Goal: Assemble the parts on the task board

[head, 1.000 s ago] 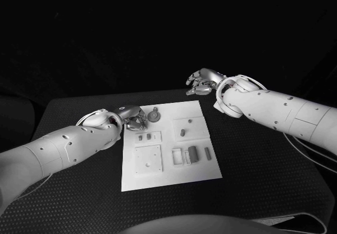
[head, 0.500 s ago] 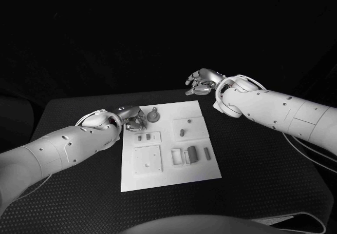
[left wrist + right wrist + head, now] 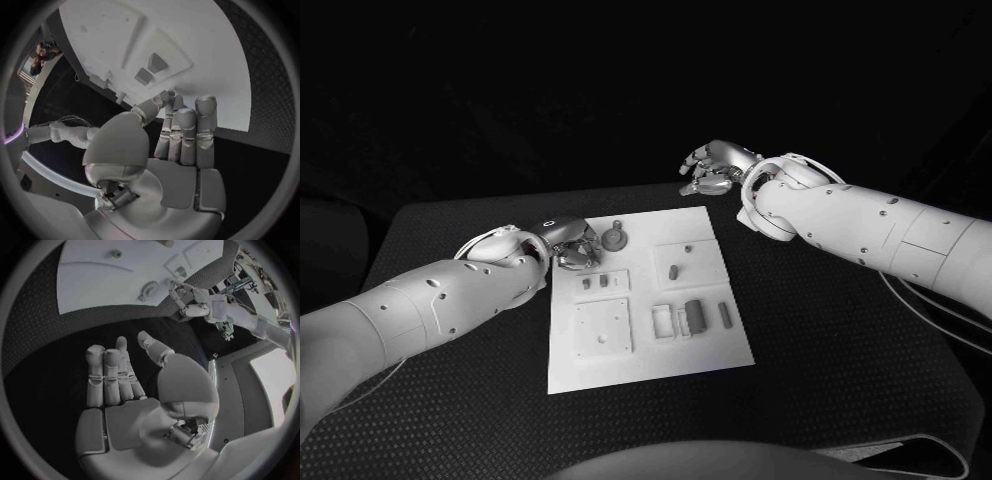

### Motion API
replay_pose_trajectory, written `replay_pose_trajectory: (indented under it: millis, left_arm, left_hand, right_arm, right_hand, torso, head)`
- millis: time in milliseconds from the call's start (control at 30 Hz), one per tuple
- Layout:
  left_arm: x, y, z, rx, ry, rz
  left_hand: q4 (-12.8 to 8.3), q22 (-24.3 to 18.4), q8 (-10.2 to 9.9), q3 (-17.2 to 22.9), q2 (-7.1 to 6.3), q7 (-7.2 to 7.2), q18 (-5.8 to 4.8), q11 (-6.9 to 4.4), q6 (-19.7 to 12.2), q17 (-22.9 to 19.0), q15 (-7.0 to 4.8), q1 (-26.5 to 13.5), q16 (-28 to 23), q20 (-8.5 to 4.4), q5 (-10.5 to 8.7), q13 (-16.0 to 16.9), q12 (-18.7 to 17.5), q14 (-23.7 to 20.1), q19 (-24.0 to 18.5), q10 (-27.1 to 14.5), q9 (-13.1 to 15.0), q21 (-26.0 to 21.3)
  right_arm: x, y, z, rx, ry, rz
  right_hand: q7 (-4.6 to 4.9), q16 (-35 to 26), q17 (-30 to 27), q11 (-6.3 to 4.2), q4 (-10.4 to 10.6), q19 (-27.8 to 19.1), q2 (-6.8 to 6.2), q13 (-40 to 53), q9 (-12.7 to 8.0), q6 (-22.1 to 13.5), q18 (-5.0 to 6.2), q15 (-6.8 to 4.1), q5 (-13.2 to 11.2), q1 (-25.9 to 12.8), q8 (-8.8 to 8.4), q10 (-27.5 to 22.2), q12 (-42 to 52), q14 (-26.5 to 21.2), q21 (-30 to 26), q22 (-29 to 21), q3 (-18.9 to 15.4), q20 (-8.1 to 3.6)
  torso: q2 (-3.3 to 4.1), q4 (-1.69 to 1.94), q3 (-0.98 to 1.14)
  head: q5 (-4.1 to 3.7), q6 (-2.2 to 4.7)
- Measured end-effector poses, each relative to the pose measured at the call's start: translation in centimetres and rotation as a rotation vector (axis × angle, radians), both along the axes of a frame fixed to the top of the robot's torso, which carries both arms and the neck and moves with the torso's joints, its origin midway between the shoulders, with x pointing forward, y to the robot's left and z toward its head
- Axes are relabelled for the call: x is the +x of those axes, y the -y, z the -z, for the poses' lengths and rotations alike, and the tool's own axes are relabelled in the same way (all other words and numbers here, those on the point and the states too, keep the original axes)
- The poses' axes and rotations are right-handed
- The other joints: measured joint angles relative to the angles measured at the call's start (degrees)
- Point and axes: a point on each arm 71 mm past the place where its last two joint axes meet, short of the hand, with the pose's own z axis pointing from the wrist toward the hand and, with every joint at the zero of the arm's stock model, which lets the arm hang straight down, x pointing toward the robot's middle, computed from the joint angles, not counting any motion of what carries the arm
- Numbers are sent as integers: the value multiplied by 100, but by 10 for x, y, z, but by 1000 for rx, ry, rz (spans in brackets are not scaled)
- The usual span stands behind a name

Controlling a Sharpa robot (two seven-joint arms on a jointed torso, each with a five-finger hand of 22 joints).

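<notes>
A black table holds a white board lying flat in its middle, seen from above.

The board carries several small grey parts. Near its far edge lies a round part with a short stem. Toward the board's centre a small oblong part sits on a raised square. Closer to the robot, two grey parts lie beside empty rectangular frames. On the left half of the board is a square plate with small holes, and beyond it a smaller block with two small grey parts on it.

The left arm reaches in from the left. The left hand hovers at the board's far left corner, just beside the round part. In the left wrist view the left hand has its thumb and index fingertips pinched together, likely on a small part.

The right arm reaches in from the right. The right hand is raised beyond the board's far right corner, well apart from the parts. In the right wrist view its fingers are extended over the dark table, thumb apart, and nothing is in its grasp.
</notes>
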Motion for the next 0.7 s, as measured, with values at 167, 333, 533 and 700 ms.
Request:
replay_pose_trajectory:
  millis: [167,333,533,700]
  left_arm:
    - [0,1,0,-3,0,6]
    - [-2,2,2,-2,-6,12]
    - [-2,2,3,2,-6,12]
    - [-2,3,3,7,-7,12]
  left_hand:
    - [15,0,0,15,-3,-2,-1,0,-3,0,10,3,0,1,-14,82,0,8,0,0,0,0]
    - [16,-1,1,14,5,4,-1,8,-19,0,6,-5,0,2,5,118,0,3,0,10,4,0]
    - [23,-1,-1,7,8,30,-1,12,-46,0,-20,-8,0,0,5,118,-1,-25,-3,14,-8,0]
    - [23,-1,-5,7,8,57,-8,14,-80,0,-20,-8,0,-20,5,118,7,-26,-23,16,-16,0]
  right_arm:
    - [0,0,0,0,0,0]
    - [0,0,0,0,0,0]
    - [0,1,0,-1,0,1]
    - [0,1,0,-1,0,1]
  right_hand:
    - [4,0,0,0,0,0,0,0,0,1,0,0,0,0,0,0,0,0,0,0,0,0]
    - [6,0,0,0,0,0,0,0,0,-1,0,1,0,0,0,0,0,1,0,0,0,1]
    - [8,0,0,0,0,-1,0,5,0,-2,0,8,0,0,0,0,0,8,0,0,0,1]
    - [9,0,0,0,0,-1,0,5,0,-1,0,8,0,0,0,0,0,8,0,0,0,1]
  torso:
    - [0,-1,3]
    - [0,-2,4]
    - [-1,-2,3]
    - [-1,-2,1]
  head:
    - [-8,2]
    - [-18,0]
    - [-24,-5]
    - [-25,-4]
